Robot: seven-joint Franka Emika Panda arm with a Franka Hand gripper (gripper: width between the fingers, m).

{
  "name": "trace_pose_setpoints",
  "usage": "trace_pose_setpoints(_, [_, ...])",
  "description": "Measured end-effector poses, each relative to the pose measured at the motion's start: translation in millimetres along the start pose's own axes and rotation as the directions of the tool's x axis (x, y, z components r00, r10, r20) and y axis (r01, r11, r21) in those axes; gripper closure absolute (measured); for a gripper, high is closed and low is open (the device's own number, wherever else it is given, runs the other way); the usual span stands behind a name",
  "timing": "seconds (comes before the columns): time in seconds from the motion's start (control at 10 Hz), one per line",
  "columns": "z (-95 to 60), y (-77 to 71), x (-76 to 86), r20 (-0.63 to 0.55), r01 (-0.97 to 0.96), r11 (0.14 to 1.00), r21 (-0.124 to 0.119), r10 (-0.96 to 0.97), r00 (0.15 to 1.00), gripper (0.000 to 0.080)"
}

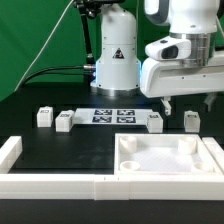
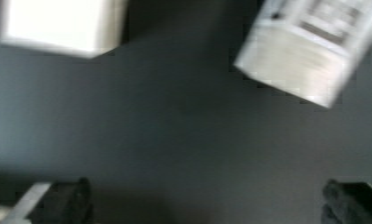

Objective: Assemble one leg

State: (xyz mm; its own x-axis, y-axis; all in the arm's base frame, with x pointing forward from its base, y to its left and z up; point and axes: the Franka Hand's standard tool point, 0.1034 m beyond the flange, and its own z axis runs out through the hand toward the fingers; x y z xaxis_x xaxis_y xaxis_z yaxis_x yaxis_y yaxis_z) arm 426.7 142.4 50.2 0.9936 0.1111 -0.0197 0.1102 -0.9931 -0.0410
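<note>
The gripper (image 1: 188,100) is held a little above the black table (image 1: 70,140), towards the exterior view's right. Its fingers (image 2: 58,200) are spread wide apart, and nothing is gripped between them: in the wrist view only bare dark table is seen in the gap.

Four legs are set in a loose row across the table, each lying on the surface and each apart from the others. The leftmost leg (image 1: 43,117) and the second leg (image 1: 65,121) are placed near each other on the exterior view's left. The third leg (image 1: 155,121) and the rightmost leg (image 1: 191,120) are found below the gripper, one near each finger, and neither is touched.

Between the second and third legs the marker board (image 1: 112,116) is laid flat, in front of the arm's base (image 1: 115,60). Nearer the camera, the square panel (image 1: 165,160) with round corner sockets is seen lying flat. A white rail (image 1: 60,185) is run along the front edge.

In the blurred wrist view a plain white block (image 2: 67,25) and a tilted white piece with dark markings (image 2: 316,50) are shown. Which parts they are cannot be told.
</note>
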Motion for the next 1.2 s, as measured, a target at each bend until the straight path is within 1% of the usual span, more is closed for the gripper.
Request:
trace_pose_setpoints(0.1, [1.0,-7.7,-1.8,0.002,-0.089,0.996,0.009,0.089,0.996,0.0151])
trace_pose_setpoints(0.2, [1.9,-10.6,-2.5,0.004,-0.098,0.995,0.013,0.098,0.995,0.0151])
trace_pose_setpoints(0.4, [1.7,-8.7,-2.9,0.031,-0.085,0.996,0.006,0.085,0.996,0.0151])
trace_pose_setpoints(0.6, [2.2,-8.8,-3.3,0.029,-0.080,0.997,0.007,0.079,0.996,0.0151])
trace_pose_setpoints(0.7, [3.7,-3.7,-12.5,0.130,-0.079,0.997,-0.010,0.079,0.988,0.0151])
trace_pose_setpoints(0.9, [4.8,-9.7,-21.2,0.351,-0.092,0.995,-0.046,0.103,0.931,0.0151])
trace_pose_setpoints(1.0, [6.8,-10.3,-25.6,0.439,-0.094,0.994,-0.058,0.110,0.892,0.0151])
trace_pose_setpoints(1.1, [9.5,-10.2,-24.9,0.480,-0.098,0.993,-0.061,0.115,0.870,0.0151])
trace_pose_setpoints(1.2, [10.0,-8.4,-33.1,0.566,-0.096,0.993,-0.074,0.121,0.816,0.0151])
